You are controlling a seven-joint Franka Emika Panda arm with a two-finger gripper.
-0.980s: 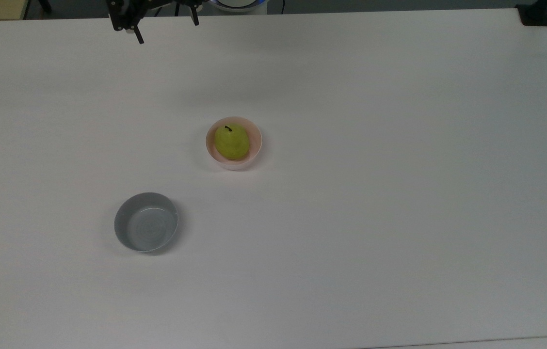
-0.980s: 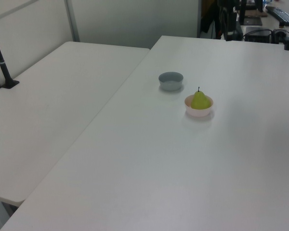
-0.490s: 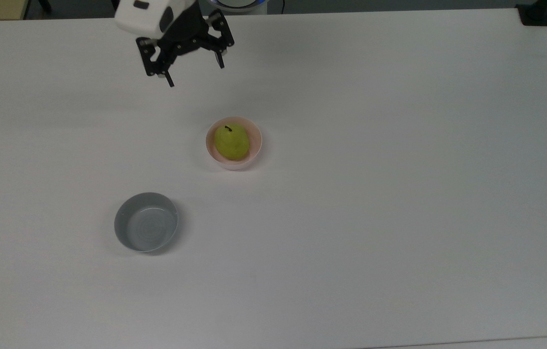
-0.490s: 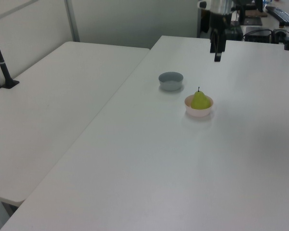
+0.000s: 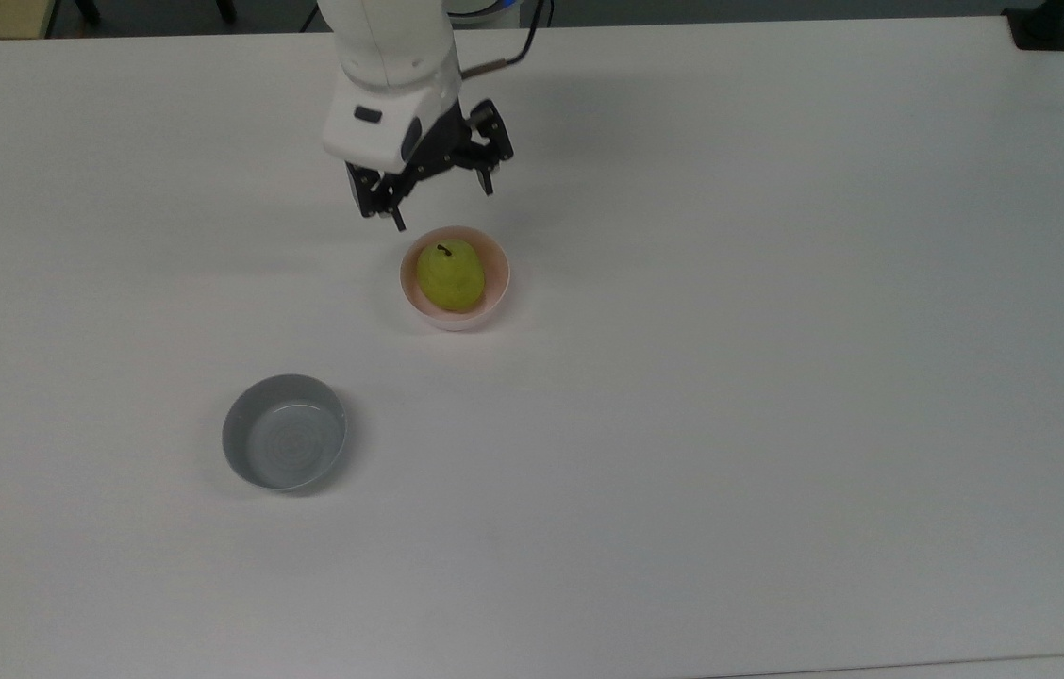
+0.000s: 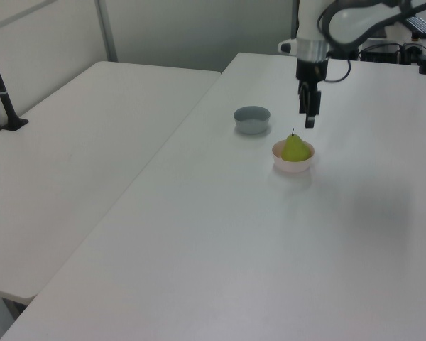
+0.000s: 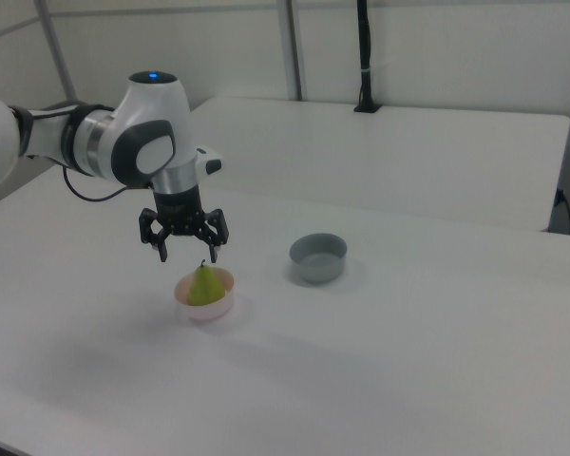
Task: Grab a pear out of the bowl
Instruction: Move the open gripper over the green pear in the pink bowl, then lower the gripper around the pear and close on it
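A yellow-green pear [image 5: 451, 274] [image 6: 295, 148] [image 7: 204, 285] with a short dark stem stands upright in the pale pink bowl [image 5: 497, 275] [image 6: 292, 166] [image 7: 207, 309] near the middle of the white table. My gripper [image 5: 442, 202] [image 6: 309, 121] [image 7: 188, 248] hangs open above the bowl's far rim in the top view, fingers pointing down and spread wide, nothing between them. In the right view its fingertips hover just above the pear's stem, apart from it.
A grey bowl [image 5: 284, 444] [image 6: 252, 118] [image 7: 318, 256] stands with nothing in it toward the top view's lower left of the pink bowl. A second white table [image 6: 71, 156] adjoins. A black post [image 7: 364, 57] stands on the far table.
The arm has come down from the top view's upper left toward the pink bowl, gripper still open. Pear and both bowls have not moved.
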